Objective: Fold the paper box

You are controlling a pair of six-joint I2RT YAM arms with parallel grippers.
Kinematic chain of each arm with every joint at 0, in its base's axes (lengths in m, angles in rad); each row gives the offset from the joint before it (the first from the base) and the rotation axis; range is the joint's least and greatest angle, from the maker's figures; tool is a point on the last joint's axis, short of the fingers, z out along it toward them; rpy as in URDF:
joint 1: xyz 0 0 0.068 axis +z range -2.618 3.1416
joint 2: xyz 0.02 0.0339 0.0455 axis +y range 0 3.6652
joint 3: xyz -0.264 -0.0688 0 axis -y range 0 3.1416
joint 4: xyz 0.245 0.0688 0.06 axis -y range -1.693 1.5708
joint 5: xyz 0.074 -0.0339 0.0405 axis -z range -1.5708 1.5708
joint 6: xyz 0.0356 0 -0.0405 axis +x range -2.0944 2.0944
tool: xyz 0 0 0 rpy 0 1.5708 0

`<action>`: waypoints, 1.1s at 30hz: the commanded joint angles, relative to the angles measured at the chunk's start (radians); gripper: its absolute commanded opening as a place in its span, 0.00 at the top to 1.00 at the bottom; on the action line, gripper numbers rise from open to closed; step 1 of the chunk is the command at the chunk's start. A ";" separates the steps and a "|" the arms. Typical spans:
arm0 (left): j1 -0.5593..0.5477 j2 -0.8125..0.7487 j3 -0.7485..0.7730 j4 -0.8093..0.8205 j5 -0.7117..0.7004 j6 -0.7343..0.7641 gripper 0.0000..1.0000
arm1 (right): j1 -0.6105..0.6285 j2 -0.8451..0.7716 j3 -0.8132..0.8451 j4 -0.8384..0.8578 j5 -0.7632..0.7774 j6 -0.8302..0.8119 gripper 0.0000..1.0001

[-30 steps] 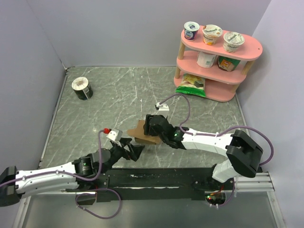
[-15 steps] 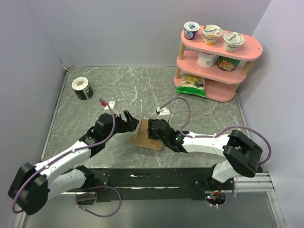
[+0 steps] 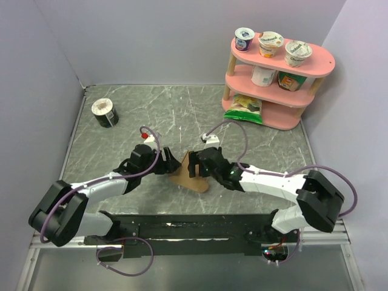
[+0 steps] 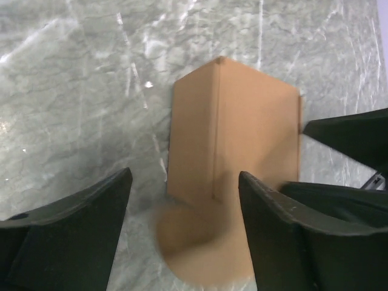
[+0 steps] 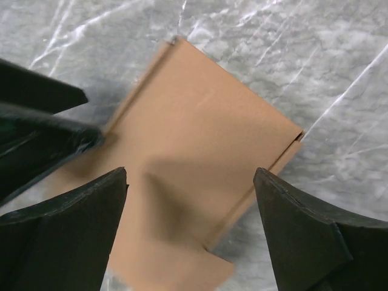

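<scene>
Now the paper box (image 4: 236,139) lies ungripped between open left fingers (image 4: 73,242) and right fingers (image 5: 60,236).

Even light; paper box (image 4: 242,121) flap blurry

The paper box (image 4: 236,139) has its rounded near flap blurred.

— What is sitting at ten o'clock on the marble table (image 3: 151,115)?
— A round black-and-white tub (image 3: 105,113), standing upright near the corner.
— And at two o'clock?
— A pink shelf (image 3: 320,63) is carrying three yogurt cups (image 3: 270,43) on top; a white cup (image 3: 263,76) and a carton (image 3: 291,80) are sitting mid-tier, with a snack bag (image 3: 244,108) lying lowest.
</scene>
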 commanded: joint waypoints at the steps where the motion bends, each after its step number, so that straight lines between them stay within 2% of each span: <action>1: 0.029 0.038 -0.022 0.111 0.061 -0.017 0.28 | -0.088 -0.076 0.019 -0.017 -0.210 -0.143 0.07; 3: 0.033 0.059 -0.026 0.146 0.085 -0.018 0.32 | -0.122 -0.074 0.039 -0.012 -0.307 -0.206 0.07; 8: 0.041 0.115 -0.023 0.182 0.104 -0.023 0.37 | -0.213 -0.042 0.105 -0.061 -0.428 -0.343 0.06; 13: 0.061 0.080 -0.028 0.189 0.108 -0.023 0.29 | -0.349 0.054 0.151 -0.032 -0.626 -0.398 0.10; 14: 0.065 0.072 -0.030 0.186 0.108 -0.020 0.23 | -0.368 0.073 0.157 -0.026 -0.707 -0.406 0.11; 17: 0.081 0.032 -0.043 0.185 0.121 -0.011 0.09 | -0.411 0.165 0.204 -0.050 -0.789 -0.443 0.18; 20: 0.096 -0.003 -0.060 0.188 0.145 0.003 0.02 | -0.440 0.252 0.240 -0.051 -0.864 -0.454 0.30; 27: 0.118 -0.086 -0.097 0.191 0.173 0.029 0.01 | -0.501 0.349 0.244 0.014 -0.996 -0.398 0.56; 33: 0.119 -0.151 -0.141 0.266 0.254 0.043 0.01 | -0.549 0.426 0.275 -0.017 -1.079 -0.385 0.68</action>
